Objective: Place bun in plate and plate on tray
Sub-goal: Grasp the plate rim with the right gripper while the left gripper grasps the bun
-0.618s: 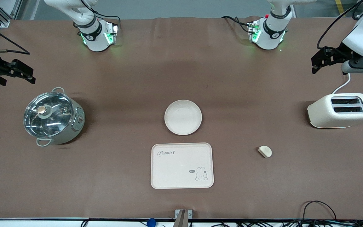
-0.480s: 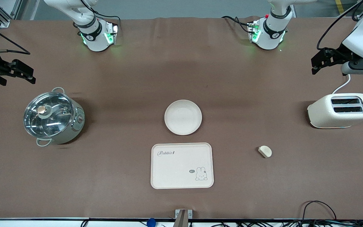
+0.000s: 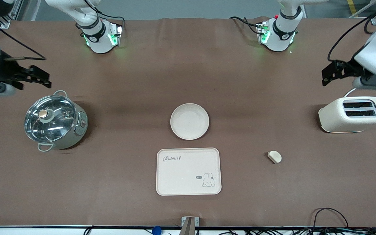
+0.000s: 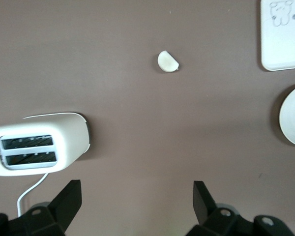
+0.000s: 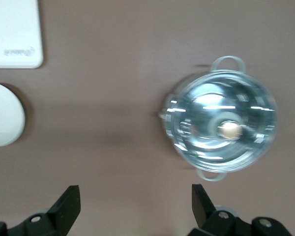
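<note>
The bun (image 3: 274,157) lies on the table toward the left arm's end, nearer the front camera than the toaster; it also shows in the left wrist view (image 4: 167,62). The empty plate (image 3: 189,121) sits mid-table, its edge in both wrist views (image 4: 294,118) (image 5: 2,120). The "Rabbit" tray (image 3: 188,171) lies just nearer the camera than the plate. My left gripper (image 3: 327,73) hangs open and empty above bare table beside the toaster (image 4: 136,196). My right gripper (image 3: 41,80) hangs open and empty above the table by the pot (image 5: 135,199).
A white toaster (image 3: 353,114) with its cord stands at the left arm's end. A steel pot with a glass lid (image 3: 54,121) stands at the right arm's end. Both arm bases are at the table's edge farthest from the camera.
The right gripper has moved in toward the table's middle in the front view. The left gripper has shifted slightly lower. Bun, plate and tray have not moved.
</note>
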